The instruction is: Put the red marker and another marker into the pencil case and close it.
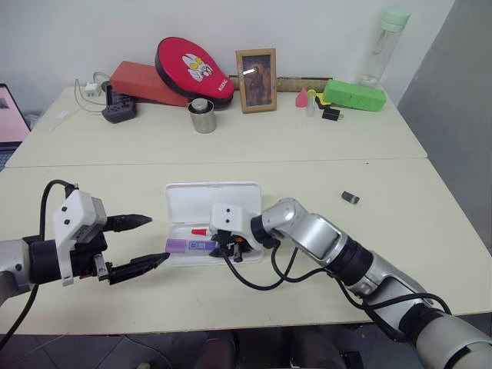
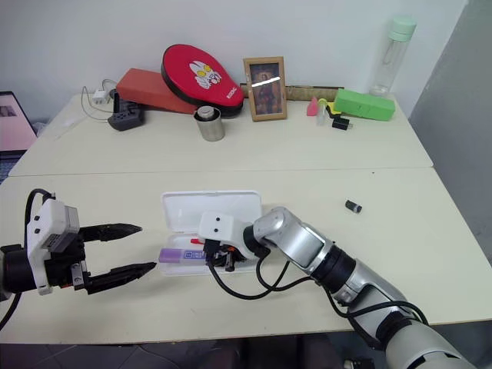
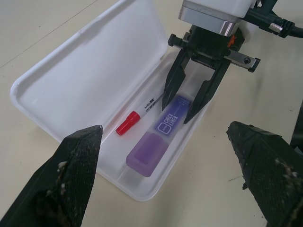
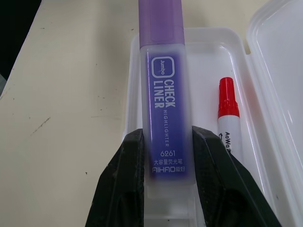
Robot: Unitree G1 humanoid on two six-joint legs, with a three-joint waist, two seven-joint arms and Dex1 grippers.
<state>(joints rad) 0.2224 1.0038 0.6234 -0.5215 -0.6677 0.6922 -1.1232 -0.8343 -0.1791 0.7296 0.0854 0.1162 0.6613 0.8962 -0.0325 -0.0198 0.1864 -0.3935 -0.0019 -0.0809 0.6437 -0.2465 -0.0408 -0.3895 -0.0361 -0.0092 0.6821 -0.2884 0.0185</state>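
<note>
Right hand (image 1: 224,247) pinching purple marker (image 4: 163,94), lowering it into case (image 1: 184,197) at frame centre, beside red marker (image 3: 127,123) already in tray. Next: release, withdraw, swing lid shut. Left hand (image 1: 138,244) spread wide, lower left, near case. Small dark piece (image 1: 350,197) far right, nothing blocking lid.

Along the far edge of the worktop (image 1: 231,146) stand a red pad (image 1: 194,64), a framed picture (image 1: 256,70), a metal cup (image 1: 203,116), a green box (image 1: 354,95) and a clear bottle (image 1: 385,44) (pale green cap), with a small dark cap (image 1: 350,197) lying nearer.
</note>
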